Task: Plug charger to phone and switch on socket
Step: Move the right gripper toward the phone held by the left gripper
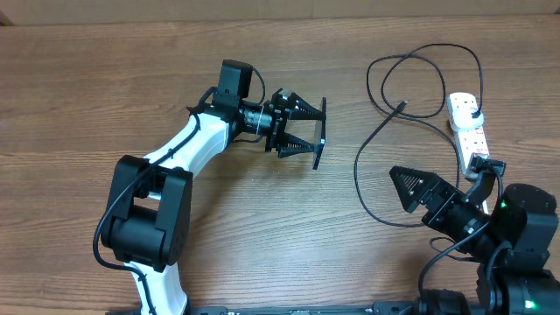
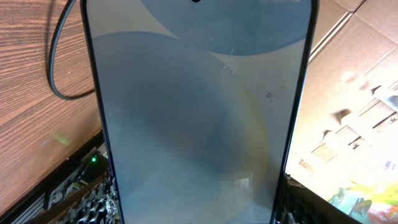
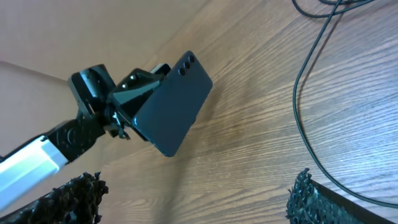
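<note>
One slim rectangular smartphone with black edges and a pale blue-grey screen is held clear of the table by the left gripper, whose jaws are closed against its sides. From overhead it is seen edge-on as a thin dark bar. In the left wrist view its screen fills the frame with large, soft circular shapes, and no text can be read. In the right wrist view its dark back is shown tilted, with three small lenses in a row near the upper corner. The right gripper is spread wide with nothing between its fingers, over the near right part of the table. A long thin black charger cable is laid in loose loops on the wood, and its small connector tip lies free, well apart from the smartphone. A white elongated power strip with small red switches is set near the right edge, with a white plug adapter at its far end. How the switches are set cannot be told. The brown wood-grain table is bordered by a beige strip at its far edge. Brightly lit cardboard boxes are seen beyond it.
</note>
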Robot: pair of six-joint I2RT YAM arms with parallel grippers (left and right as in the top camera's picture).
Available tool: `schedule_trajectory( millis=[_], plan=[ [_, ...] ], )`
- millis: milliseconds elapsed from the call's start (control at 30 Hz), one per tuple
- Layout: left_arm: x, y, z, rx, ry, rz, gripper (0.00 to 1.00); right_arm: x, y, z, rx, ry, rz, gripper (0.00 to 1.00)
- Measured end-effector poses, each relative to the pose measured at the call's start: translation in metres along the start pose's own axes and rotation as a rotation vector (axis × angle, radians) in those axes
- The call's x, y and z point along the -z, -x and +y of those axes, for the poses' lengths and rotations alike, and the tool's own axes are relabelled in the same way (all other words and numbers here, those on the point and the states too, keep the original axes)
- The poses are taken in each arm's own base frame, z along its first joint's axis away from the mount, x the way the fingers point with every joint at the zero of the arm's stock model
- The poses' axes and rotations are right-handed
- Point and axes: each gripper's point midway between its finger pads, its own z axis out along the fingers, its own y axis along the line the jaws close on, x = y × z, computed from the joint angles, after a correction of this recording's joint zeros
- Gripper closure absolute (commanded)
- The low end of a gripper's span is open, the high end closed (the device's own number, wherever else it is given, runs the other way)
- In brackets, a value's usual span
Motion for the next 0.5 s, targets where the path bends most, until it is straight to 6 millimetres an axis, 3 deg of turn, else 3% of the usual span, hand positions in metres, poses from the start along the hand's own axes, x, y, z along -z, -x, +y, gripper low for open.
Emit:
schedule_trajectory(
  millis=[267,500],
  plan=[
    [0.0,0.001,0.0,0.0,0.001,-0.003,0.38,-0.006,0.004,0.015,0.055,-0.025,0.031,0.0],
    [0.0,0.001,0.0,0.0,0.001,-0.004,0.37,-0.031,0.007,0.033,0.124,-0.079,0.112,0.01]
  ],
)
